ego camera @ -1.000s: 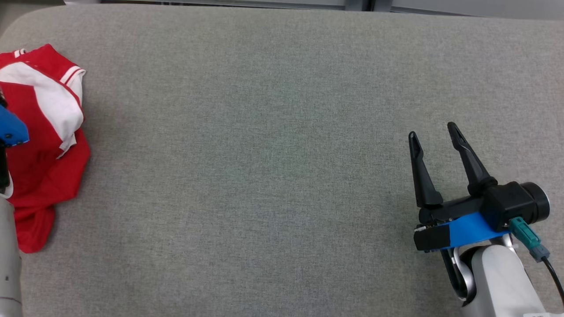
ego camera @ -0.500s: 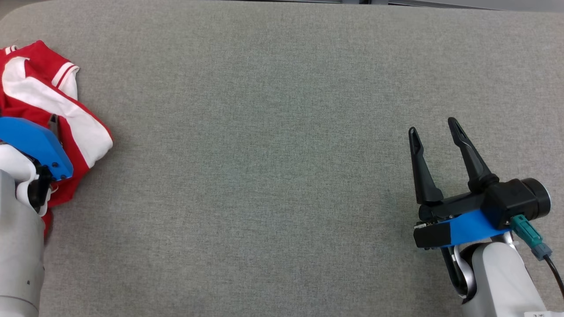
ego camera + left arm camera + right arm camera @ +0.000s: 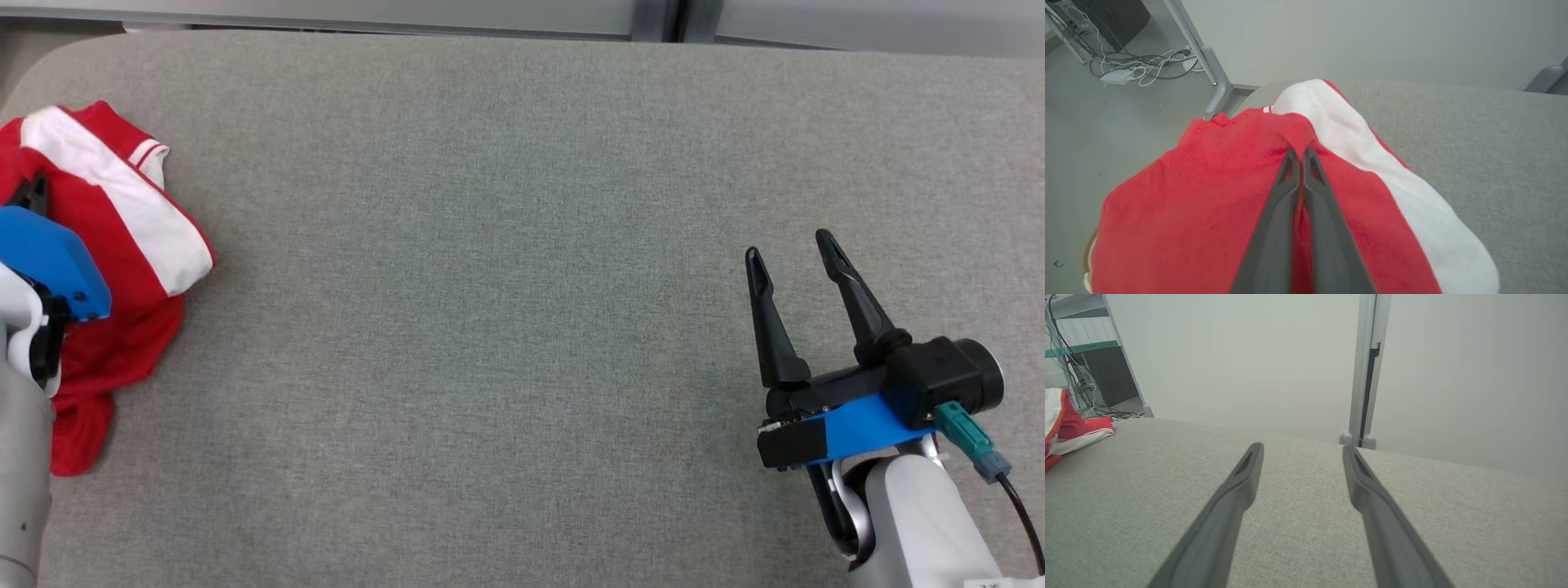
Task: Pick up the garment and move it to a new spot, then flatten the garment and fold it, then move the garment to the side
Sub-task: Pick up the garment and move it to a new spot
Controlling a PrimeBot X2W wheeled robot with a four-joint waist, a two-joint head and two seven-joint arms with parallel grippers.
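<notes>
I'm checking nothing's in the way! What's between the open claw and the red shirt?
Just bare grey table top lies between the right gripper and the garment. The head view shows that whole stretch, and the right wrist view agrees.

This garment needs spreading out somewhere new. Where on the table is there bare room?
The middle of the table is bare, from the red and white garment at the left edge to the open right end effector at the lower right. The left edge is crowded: the left end effector is shut on the bunched garment there.
</notes>
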